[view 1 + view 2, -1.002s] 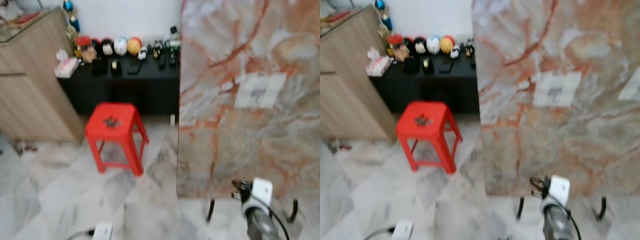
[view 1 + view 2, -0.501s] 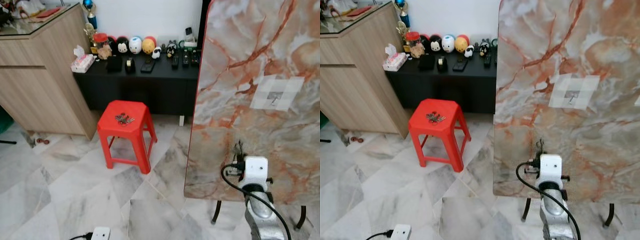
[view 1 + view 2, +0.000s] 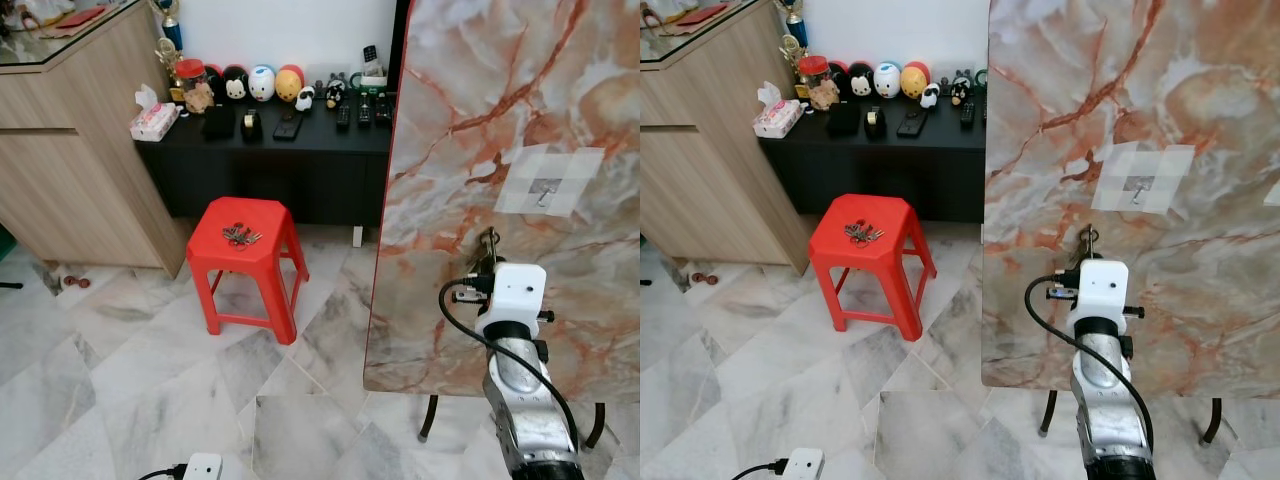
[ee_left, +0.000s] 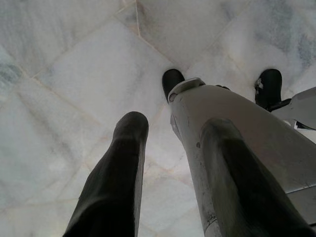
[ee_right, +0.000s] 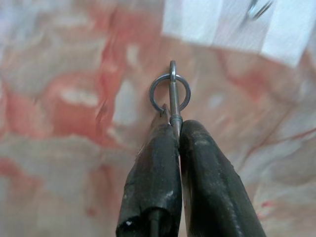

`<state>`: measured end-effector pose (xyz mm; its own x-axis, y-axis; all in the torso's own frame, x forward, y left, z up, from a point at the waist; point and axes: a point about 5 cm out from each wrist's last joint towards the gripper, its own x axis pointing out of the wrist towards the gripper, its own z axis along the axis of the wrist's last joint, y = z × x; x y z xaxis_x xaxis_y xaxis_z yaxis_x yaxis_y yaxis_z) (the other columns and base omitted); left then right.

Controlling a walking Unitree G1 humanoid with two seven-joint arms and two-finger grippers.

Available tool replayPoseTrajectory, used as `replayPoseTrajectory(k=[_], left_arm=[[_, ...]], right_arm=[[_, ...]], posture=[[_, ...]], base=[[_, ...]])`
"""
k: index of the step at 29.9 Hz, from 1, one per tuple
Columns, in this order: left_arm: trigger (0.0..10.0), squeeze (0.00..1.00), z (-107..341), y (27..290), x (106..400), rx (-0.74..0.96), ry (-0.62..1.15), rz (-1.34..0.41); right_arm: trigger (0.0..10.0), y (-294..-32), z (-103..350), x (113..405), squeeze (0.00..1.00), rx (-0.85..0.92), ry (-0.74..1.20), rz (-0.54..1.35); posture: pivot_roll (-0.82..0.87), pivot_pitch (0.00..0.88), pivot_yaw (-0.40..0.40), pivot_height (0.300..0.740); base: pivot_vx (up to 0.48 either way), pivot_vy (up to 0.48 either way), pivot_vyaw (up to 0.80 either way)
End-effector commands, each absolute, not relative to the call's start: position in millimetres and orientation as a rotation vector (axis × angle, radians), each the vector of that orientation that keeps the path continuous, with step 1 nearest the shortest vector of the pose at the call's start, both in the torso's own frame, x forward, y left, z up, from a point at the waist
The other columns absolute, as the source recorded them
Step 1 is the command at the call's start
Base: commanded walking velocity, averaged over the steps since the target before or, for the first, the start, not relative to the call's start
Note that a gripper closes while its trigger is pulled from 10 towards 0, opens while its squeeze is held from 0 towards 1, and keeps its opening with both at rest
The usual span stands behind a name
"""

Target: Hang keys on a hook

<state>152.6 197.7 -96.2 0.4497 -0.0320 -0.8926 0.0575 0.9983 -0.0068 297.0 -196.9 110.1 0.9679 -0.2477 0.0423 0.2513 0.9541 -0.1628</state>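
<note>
Right gripper (image 5: 175,129) is raised in front of an upright marble-patterned panel (image 3: 470,150), its two black fingers (image 5: 153,168) pressed together on a key (image 5: 173,106) whose metal ring sticks out beyond the fingertips. Above the gripper and a little to its right, a small metal hook (image 3: 545,189) sits on a white taped patch (image 3: 550,180) on the panel; key and hook are apart. Well off to the gripper's left, a red plastic stool (image 3: 243,240) stands on the marble floor with more keys (image 3: 238,235) lying on its seat. Left gripper (image 4: 170,143) hangs over the floor beside the robot's leg, fingers spread apart and empty.
</note>
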Motion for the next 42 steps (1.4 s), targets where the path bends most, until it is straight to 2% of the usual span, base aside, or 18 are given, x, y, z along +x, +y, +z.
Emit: replayPoseTrajectory(k=[1, 6, 15, 42], left_arm=[[10.0, 0.00, -99, 199, 145, 0.031, 1.136, -0.062], [10.0, 0.00, -98, 200, 146, 0.036, 1.137, -0.069], [10.0, 0.00, -98, 200, 147, 0.054, 1.135, -0.086], [10.0, 0.00, -97, 201, 148, 0.083, 1.136, -0.115]], right_arm=[[10.0, -197, 122, 296, 0.00, -0.148, -0.030, -0.284], [10.0, -193, 121, 281, 0.00, -0.092, 0.012, -0.307], [10.0, -179, 132, 273, 0.00, -0.058, 0.033, -0.295], [10.0, -194, 165, 287, 0.00, -0.071, -0.029, -0.382]], posture=[[-0.16, 0.027, 0.033, 0.740], [-0.16, 0.035, 0.037, 0.740], [-0.16, 0.035, 0.036, 0.740], [-0.16, 0.038, 0.037, 0.740]], base=[[0.000, 0.000, 0.00], [0.000, 0.000, 0.00], [0.000, 0.000, 0.00], [0.000, 0.000, 0.00]])
